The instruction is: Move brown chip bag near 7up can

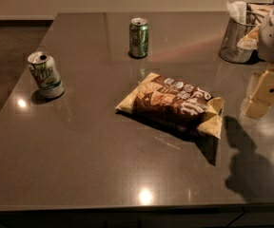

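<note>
Camera view, single frame. Brown chip bag (172,103) lies flat near the middle of the dark table (80,165), its long axis running from upper left to lower right, with a pale end at each tip. 7up can (44,75) stands well apart to the bag's left, near the table's left edge. A dark green can (138,37) stands upright farther back. A wire mesh holder (236,42) sits at far right. My gripper (265,93) hangs at the right edge, apart from the bag; it is spread open.
</note>
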Motion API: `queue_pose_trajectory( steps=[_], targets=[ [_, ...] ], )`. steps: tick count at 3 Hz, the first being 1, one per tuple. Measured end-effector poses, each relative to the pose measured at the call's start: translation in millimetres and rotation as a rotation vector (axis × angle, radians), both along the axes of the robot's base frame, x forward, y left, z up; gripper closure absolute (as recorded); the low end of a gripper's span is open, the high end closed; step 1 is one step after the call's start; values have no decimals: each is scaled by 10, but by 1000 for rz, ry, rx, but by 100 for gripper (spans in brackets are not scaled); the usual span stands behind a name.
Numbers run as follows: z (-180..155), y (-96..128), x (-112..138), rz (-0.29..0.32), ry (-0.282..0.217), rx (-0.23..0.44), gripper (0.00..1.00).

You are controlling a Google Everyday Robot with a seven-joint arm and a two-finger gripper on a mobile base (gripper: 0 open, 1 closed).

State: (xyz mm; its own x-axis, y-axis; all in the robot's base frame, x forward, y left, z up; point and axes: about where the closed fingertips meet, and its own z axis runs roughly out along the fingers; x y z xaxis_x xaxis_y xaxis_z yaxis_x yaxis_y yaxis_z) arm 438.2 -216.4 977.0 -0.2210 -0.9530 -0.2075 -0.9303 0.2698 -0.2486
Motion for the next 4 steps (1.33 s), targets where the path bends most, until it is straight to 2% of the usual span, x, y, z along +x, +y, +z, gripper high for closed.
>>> queue_pose_trajectory(
  steps=[2, 4],
  targets=[
    [-98, 105, 31, -8, 17, 34, 0],
    [-403, 366, 218, -78, 55, 104, 0]
  ],
)
